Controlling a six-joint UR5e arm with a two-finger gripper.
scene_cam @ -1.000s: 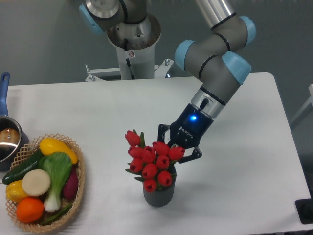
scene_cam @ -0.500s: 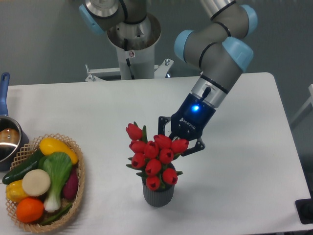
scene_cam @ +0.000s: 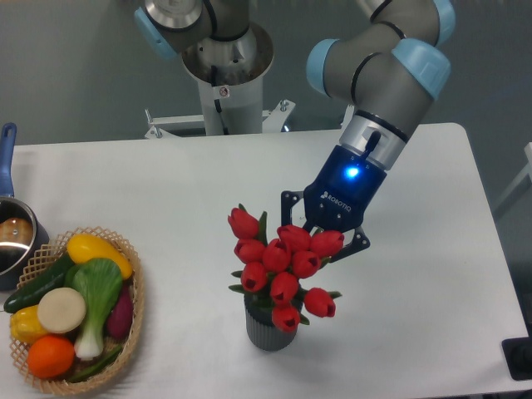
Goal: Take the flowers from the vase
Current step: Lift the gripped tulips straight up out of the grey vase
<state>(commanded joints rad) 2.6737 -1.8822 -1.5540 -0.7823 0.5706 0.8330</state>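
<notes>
**Gripper closed on a bunch of red tulips just above a small grey vase**

The flowers (scene_cam: 283, 266), a bunch of red tulip buds with small dark green leaves, sat directly above the vase (scene_cam: 269, 329), spreading wider than its mouth. The lowest buds overlapped the vase's rim, so whether the stems had cleared the mouth could not be told. The vase, a small dark ribbed cylinder, stood upright on the white table (scene_cam: 432, 274).

The bunch looked light and likely artificial, with stiff stems that kept the buds together as one cluster. The buds themselves seemed soft and easy to crush or splay, so the sounder hold was probably lower down, on the gathered stems behind the heads. The small vase appeared light enough to tip or lift along if the stems dragged at its mouth.

The gripper (scene_cam: 327, 243) reached the bunch from above and to the right of the vase, its fingers reaching in behind the upper buds and apparently clamped on the stems. The arm sloped down towards the vase from the upper right, the wrist tilted, a blue light glowing on it.

Far left of the vase sat a wicker basket (scene_cam: 133, 309) of vegetables.
</notes>
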